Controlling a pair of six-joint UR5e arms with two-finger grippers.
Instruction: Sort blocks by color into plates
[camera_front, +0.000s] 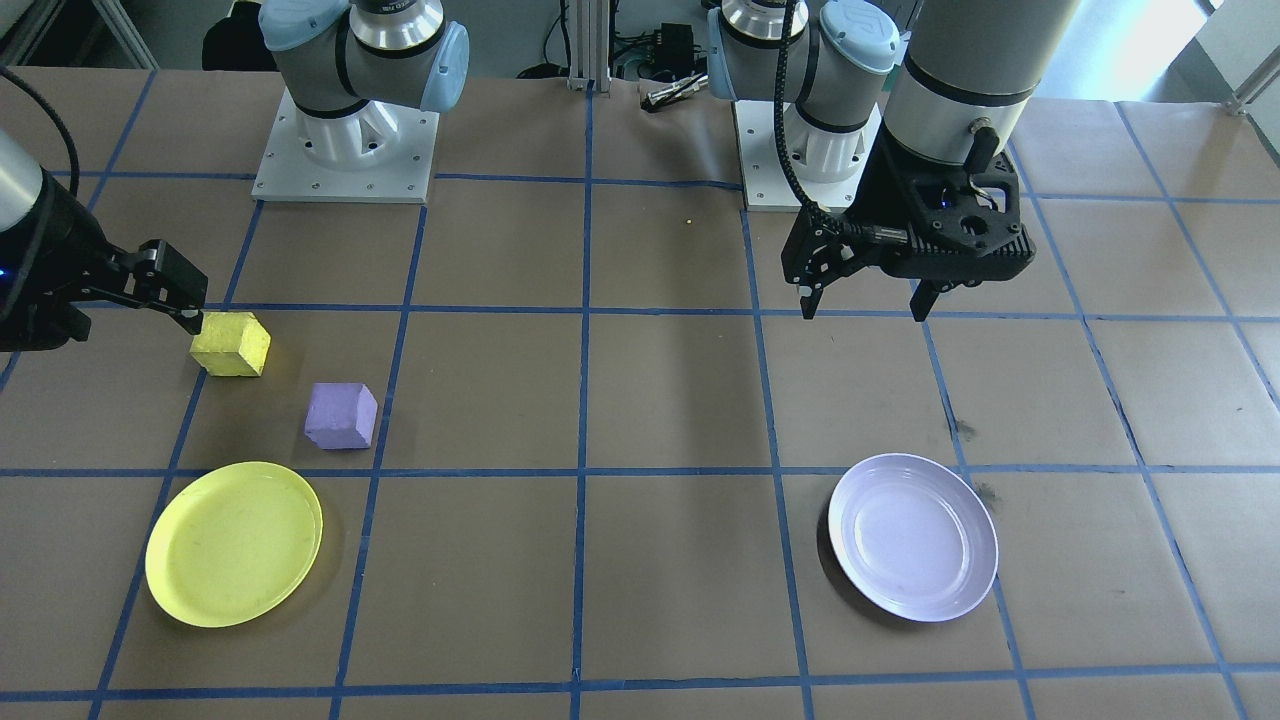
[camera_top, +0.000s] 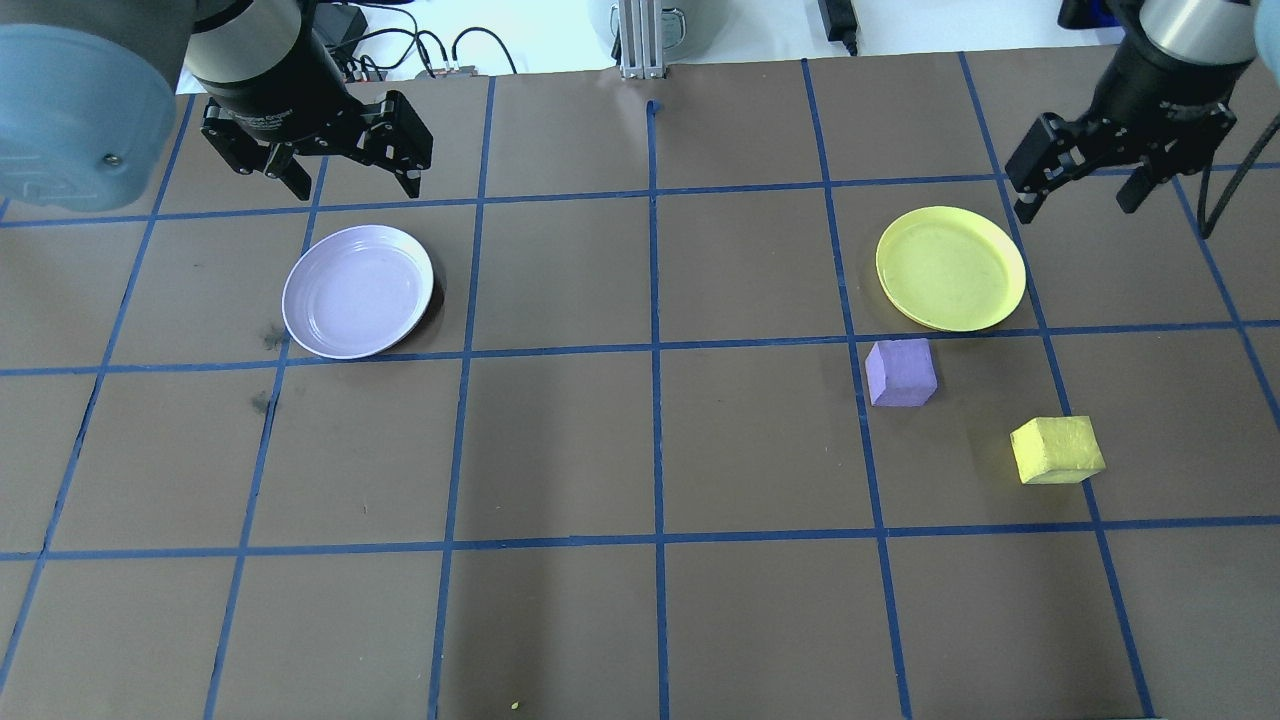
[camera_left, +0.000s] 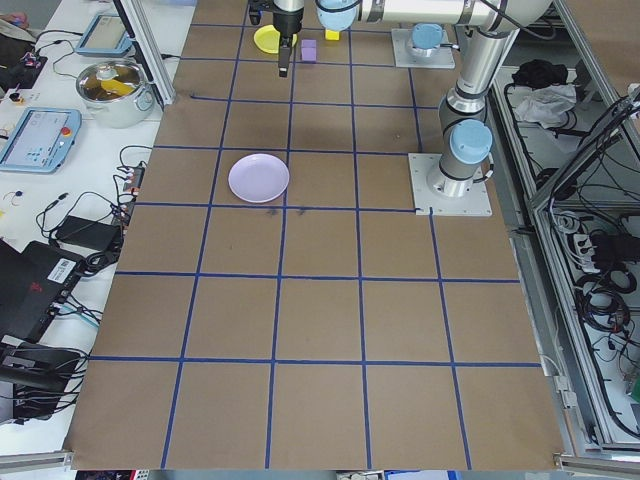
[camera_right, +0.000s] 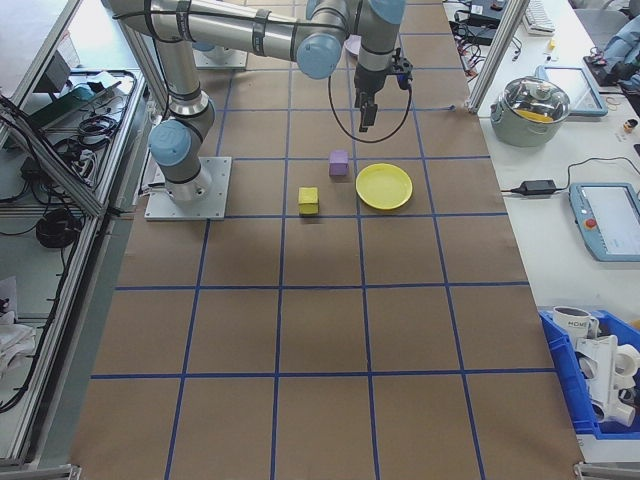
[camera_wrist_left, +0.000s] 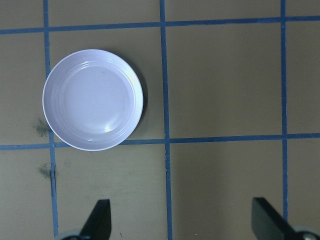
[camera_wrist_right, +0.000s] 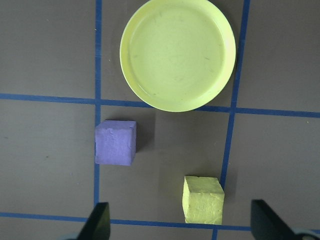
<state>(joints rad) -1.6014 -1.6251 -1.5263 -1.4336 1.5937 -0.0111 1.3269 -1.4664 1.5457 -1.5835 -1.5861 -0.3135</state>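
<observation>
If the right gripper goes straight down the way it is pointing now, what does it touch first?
Probably bare table. In the right wrist view the open right gripper points down between the purple block and the yellow block, with the yellow one closer to its line. Depth is unclear, so a finger might clip it.

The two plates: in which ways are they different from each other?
The yellow plate is bright yellow; the lavender plate is pale and glossy. The yellow plate has both blocks close by; the lavender plate has none near it. Both are round, shallow, empty and look equal in size.

text: none legible | labels: none | numbers: none
</observation>
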